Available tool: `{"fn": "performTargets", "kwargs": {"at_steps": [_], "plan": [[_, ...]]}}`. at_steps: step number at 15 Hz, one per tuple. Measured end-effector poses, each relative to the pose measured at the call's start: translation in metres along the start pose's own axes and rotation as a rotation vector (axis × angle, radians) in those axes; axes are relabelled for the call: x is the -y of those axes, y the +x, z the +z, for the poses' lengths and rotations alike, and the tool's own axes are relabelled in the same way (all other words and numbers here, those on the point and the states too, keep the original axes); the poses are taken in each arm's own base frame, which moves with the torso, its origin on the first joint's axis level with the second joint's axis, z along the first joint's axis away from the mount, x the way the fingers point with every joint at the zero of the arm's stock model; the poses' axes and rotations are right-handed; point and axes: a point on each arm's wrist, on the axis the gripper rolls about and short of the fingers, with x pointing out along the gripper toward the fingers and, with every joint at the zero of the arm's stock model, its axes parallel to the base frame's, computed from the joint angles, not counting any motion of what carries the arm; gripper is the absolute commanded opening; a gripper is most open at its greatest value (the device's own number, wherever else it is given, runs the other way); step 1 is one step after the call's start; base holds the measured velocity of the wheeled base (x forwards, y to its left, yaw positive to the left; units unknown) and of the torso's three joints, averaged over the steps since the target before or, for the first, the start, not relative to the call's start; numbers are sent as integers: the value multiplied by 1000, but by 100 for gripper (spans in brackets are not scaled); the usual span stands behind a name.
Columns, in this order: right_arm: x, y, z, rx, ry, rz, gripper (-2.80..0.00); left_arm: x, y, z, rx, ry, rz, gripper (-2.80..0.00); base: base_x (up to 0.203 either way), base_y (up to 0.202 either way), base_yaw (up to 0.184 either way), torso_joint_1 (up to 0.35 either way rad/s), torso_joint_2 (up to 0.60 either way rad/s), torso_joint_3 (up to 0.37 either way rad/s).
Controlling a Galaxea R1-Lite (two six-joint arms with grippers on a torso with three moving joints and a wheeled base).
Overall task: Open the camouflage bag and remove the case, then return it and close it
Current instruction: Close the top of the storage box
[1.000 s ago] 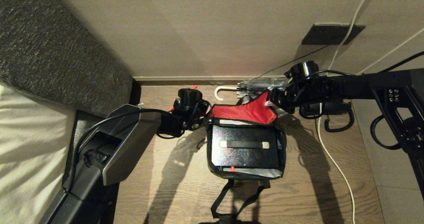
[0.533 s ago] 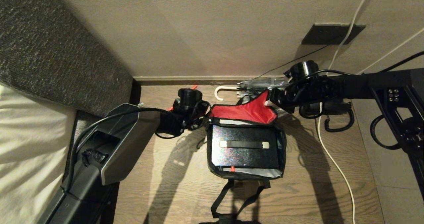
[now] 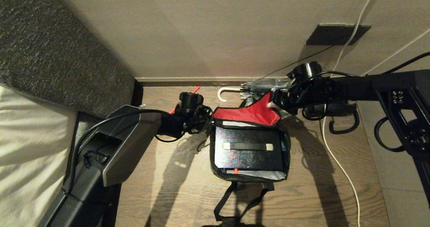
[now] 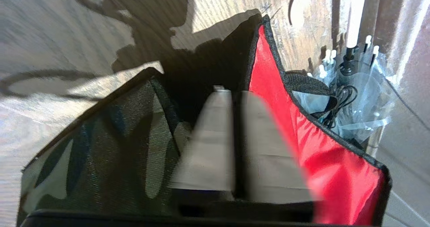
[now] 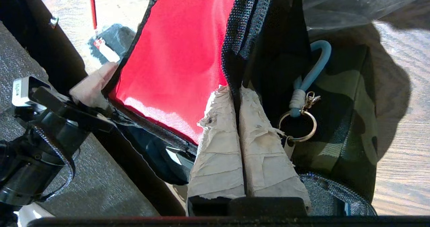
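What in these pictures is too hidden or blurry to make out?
- Head view: left claw tips, hidden behind its own wrist.
- Left wrist view: whether that claw grips the camouflage bag; fingers blurred.
- Head view: bag's strap, cut off by the bottom edge.
- Case underside, resting in the bag.

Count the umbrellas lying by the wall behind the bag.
1: a clear umbrella with a white hooked handle lies along the baseboard behind the camouflage bag. The right arm may hide others.

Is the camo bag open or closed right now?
Open. The camouflage bag's red-lined flap stands up, pinched by the right gripper, and the black case shows inside.
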Motion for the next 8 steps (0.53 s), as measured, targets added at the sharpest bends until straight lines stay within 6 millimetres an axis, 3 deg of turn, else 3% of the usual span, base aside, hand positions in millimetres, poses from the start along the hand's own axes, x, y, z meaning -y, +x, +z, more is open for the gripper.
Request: {"fn": "performTargets", "kwargs": {"at_steps": [5,8], "plan": [[-1,1,-1,-4,-2,2,-280,3,1,4,21,-24,-39,0,0,0,0,0,0,0],[-2,2,-2,-6,-3,2,-280,12,-2,7,30,-134,-98,0,0,0,0,0,0,0]]}}
